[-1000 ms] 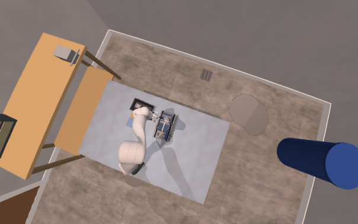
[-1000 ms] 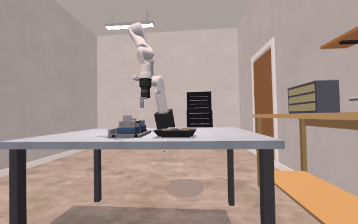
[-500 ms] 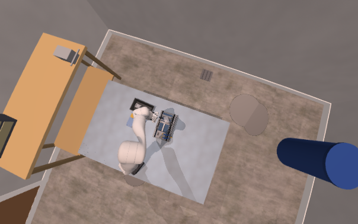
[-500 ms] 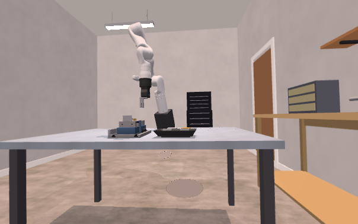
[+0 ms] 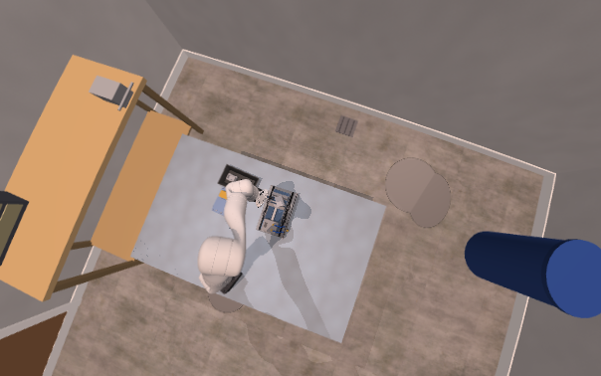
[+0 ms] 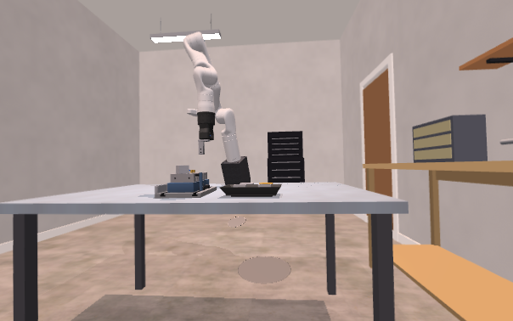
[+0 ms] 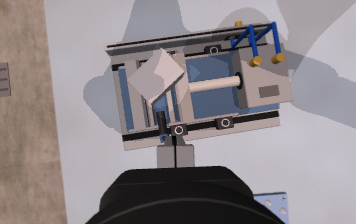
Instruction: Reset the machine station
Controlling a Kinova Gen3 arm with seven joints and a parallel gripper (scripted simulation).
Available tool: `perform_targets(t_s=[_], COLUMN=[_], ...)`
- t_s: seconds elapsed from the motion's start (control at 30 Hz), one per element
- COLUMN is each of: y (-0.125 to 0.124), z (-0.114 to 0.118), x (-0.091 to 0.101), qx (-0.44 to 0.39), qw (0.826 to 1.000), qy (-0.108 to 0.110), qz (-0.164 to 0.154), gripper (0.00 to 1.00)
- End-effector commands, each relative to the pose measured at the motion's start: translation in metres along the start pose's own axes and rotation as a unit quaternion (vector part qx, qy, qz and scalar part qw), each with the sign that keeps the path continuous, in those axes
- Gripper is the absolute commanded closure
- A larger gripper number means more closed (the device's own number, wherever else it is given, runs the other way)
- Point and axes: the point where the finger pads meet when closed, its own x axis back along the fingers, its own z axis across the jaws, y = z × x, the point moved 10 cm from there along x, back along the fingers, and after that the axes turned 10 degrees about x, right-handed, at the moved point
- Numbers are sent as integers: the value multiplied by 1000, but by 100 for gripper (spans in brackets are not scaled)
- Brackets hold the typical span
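My gripper (image 7: pixel 174 146) is shut and empty. It hangs well above the table, over the near rail of the vise (image 7: pixel 197 90), as the side view (image 6: pixel 202 149) also shows. A plain gray block (image 7: pixel 156 80) sits in the vise, tilted and turned cornerwise, leaning over the jaw end without hoses. The short dark work stop (image 7: pixel 162 120) stands just below it. The jaw block with blue hoses (image 7: pixel 262 80) is at the right. The black outfeed tray (image 5: pixel 239 175) holds a light part (image 5: pixel 232 176). The infeed plate (image 5: pixel 219 204) carries a yellow blank (image 5: pixel 223 195), partly hidden by the arm.
The vise (image 6: pixel 187 184) and the tray (image 6: pixel 250 189) stand side by side on the gray table. A corner of the pinned plate shows in the wrist view (image 7: pixel 272 205). A black rack (image 6: pixel 285 156) stands behind the table, and wooden benches stand at the side.
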Motion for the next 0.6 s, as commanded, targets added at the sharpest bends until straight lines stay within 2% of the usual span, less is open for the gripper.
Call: perform_targets(t_s=[0.0,0.03,0.1,0.13,0.23,0.37,0.47,0.57], y=[-15,-22,-22,-28,-49,-72,-81,-84], z=[-2,-3,-3,-3,-3,-4,-4,-4], x=[0,0,0,0,1,2,3,3], qx=[-59,-91,-91,-125,-230,-344,-391,-405], qw=[998,996,996,992,973,939,920,914], qy=[0,0,0,0,1,-1,-3,-3], qz=[3,3,3,3,2,2,2,1], gripper=[100,100,100,100,100,100,100,100])
